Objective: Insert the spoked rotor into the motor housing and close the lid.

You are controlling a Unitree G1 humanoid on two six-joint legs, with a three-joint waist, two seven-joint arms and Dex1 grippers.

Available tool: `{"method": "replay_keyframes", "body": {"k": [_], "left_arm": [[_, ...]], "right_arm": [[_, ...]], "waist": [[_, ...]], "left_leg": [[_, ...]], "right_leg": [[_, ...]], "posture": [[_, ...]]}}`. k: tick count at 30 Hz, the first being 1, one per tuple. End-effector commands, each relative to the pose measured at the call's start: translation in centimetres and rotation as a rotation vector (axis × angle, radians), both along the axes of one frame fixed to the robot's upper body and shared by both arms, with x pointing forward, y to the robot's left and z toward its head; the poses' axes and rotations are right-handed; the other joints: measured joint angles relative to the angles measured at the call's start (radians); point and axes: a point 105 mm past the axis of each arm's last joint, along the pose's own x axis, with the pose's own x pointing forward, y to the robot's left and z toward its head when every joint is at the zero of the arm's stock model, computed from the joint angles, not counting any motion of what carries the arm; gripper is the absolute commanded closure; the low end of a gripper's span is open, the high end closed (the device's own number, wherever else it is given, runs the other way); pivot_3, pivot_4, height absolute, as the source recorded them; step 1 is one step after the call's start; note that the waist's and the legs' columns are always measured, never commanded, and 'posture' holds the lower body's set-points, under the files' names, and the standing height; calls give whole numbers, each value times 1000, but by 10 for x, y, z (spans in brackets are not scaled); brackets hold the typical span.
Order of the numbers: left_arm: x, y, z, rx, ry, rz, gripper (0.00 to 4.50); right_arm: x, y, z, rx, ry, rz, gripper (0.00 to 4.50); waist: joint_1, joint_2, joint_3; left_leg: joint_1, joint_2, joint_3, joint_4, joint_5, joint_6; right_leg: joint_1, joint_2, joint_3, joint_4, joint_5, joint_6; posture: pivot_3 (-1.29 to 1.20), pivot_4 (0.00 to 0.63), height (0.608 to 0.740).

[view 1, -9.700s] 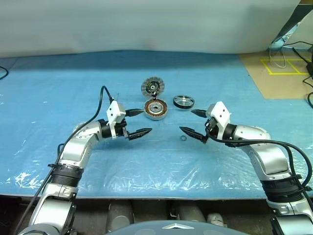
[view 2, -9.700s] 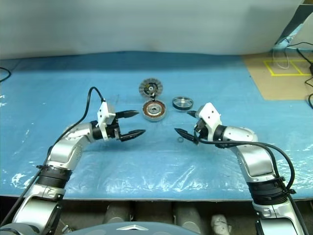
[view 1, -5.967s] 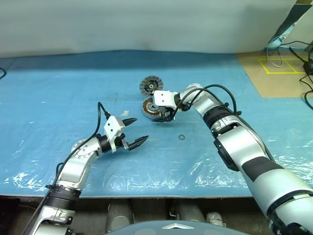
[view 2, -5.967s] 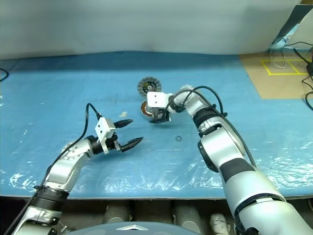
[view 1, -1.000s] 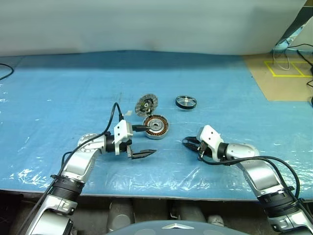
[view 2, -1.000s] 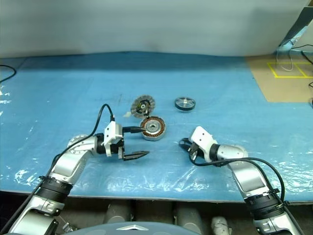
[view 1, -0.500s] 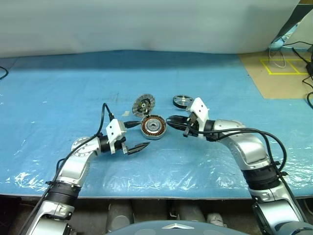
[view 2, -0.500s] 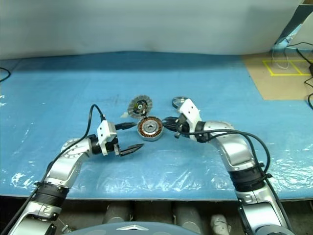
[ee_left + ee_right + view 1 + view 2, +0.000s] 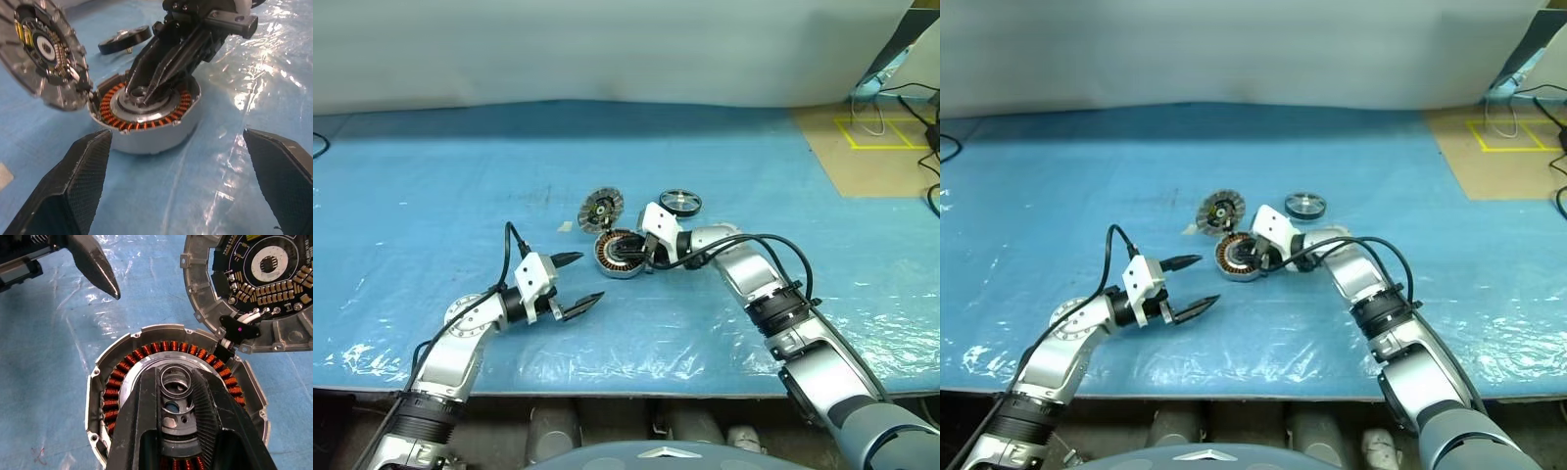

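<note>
Has swung the right gripper [image 9: 631,257] in over the middle of the motor housing [image 9: 146,350], pinching a small silver ring [image 9: 176,380]. Probably means ring first. Leaves the spoked rotor [image 9: 680,203] behind the housing, untouched. Holds the left gripper [image 9: 587,276] wide open in front. Has the lid [image 9: 601,208] leaning on the housing's back edge, close by.

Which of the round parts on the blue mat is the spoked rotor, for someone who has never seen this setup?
Start at the blue mat and find the cluster of three round parts near its middle. The spoked rotor lies flat, farthest right, beyond the right gripper. Unlike the copper-wound motor housing and the tilted grey lid, it has a black rim, thin spokes and a shiny hub.
</note>
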Motion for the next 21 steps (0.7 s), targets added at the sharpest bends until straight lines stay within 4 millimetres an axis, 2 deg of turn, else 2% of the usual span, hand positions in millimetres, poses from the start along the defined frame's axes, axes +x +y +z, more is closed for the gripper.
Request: {"method": "replay_keyframes", "body": {"k": [1, 6, 11, 14, 21], "left_arm": [[-2, -2, 8, 22, -56, -14, 0], [-3, -4, 7, 26, -56, -28, 0], [-2, -10, 15, 19, -63, -40, 0], [0, -13, 19, 26, -68, -46, 0], [1, -12, 22, 38, -65, -45, 0]], "right_arm": [[5, -2, 11, 14, -47, 3, 3944], [4, -5, 11, 3, -48, 13, 3944], [0, -5, 16, 9, -46, 33, 3944], [-3, -6, 7, -19, -34, 41, 3944], [-4, -4, 3, -26, -41, 50, 3944]], "waist": [[0, 0, 0], [-1, 0, 0], [-1, 0, 0], [-1, 0, 0], [-1, 0, 0]], "left_leg": [[0, 0, 0, 0, 0, 0], [0, 0, 0, 0, 0, 0], [0, 0, 0, 0, 0, 0], [0, 0, 0, 0, 0, 0], [0, 0, 0, 0, 0, 0]], "right_leg": [[0, 0, 0, 0, 0, 0], [0, 0, 0, 0, 0, 0], [0, 0, 0, 0, 0, 0], [0, 0, 0, 1, 0, 0], [0, 0, 0, 0, 0, 0]], "posture": [[0, 150, 740], [0, 150, 740], [0, 150, 740], [0, 150, 740], [0, 150, 740]]}}
